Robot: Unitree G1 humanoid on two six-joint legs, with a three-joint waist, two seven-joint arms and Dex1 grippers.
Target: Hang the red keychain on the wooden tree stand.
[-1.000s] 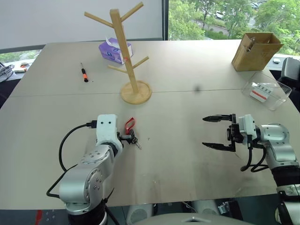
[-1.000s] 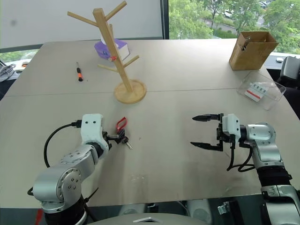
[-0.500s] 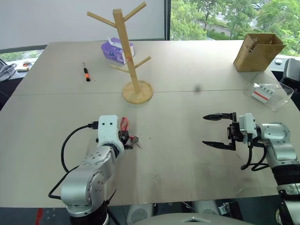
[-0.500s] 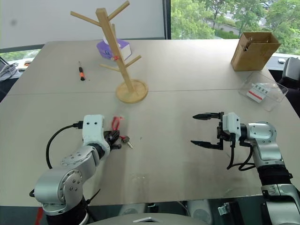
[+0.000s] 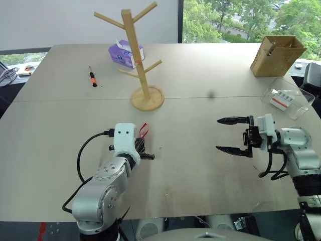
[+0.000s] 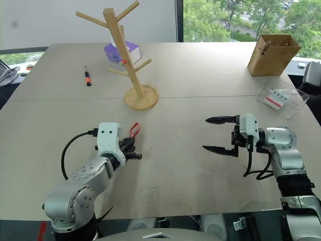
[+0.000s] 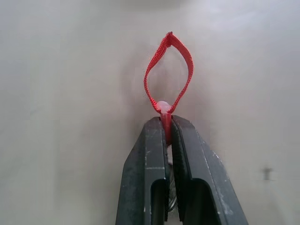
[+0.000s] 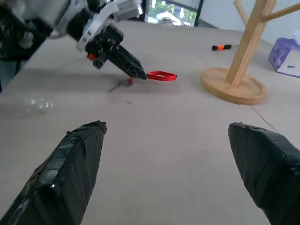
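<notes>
My left hand (image 7: 167,136) is clenched on the red keychain (image 7: 168,70), pinching it at the base of the strap so the loop stands out past my fingertips, just above the worktop (image 5: 200,95). In the right wrist view the metal key piece hangs below my fingers, close to the surface. My right hand (image 5: 232,135) hovers well apart to the right, its two fingers spread wide and holding nothing.

The worktop is a broad, pale grey-beige slab with a seam running across it. The wooden tree stand (image 5: 141,60) rises on its round base astride the seam, farther out than the keychain. Behind it lies a purple tissue pack (image 5: 125,52), and to its left a screwdriver (image 5: 92,77). At the far right corner stand a cardboard box (image 5: 277,54) and a clear plastic container (image 5: 286,98). Beyond the worktop are a grey wall and a window (image 5: 241,20) onto green trees.
</notes>
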